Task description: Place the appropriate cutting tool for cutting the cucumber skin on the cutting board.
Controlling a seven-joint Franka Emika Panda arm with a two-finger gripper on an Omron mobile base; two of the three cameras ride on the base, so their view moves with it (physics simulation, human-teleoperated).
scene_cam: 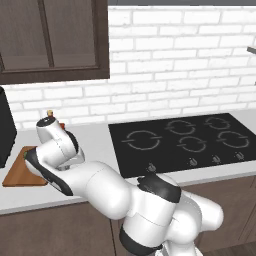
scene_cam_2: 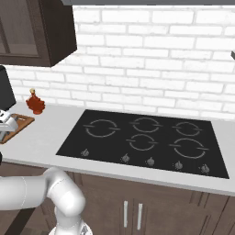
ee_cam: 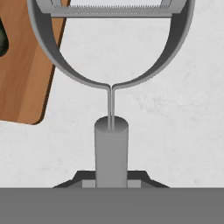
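**Peeler held in gripper, over counter beside board**

Counts: 1 peeler (ee_cam: 111, 87), 1 cutting board (ee_cam: 26, 65), 1 cucumber (ee_cam: 2, 41) (only a dark green sliver at left edge of hand view, on the board), 1 cooktop (scene_cam: 185, 142) w/ 5 burner rings, 1 small red bottle (scene_cam_2: 35, 103) by the wall near the board, 1 dark appliance (scene_cam: 6, 127) at far left, 1 arm.

Gripper (ee_cam: 111, 181): fingers closed on the peeler's straight grey handle, pads pressed to both sides of it, no gap showing. Handle rises straight up from between them in hand view; thin neck splits into the forked head, blade bar across the top.

Peeler is off the board: its head sits over bare white counter (ee_cam: 175, 131), w/ the board's rounded corner just left of it. Cannot tell if the head touches the counter.

In left base view the arm bends left over the board end of the counter, board (scene_cam: 22, 170) partly hidden behind the wrist. Right base view: board (scene_cam_2: 20, 123) at far left edge, white hand parts on top of it
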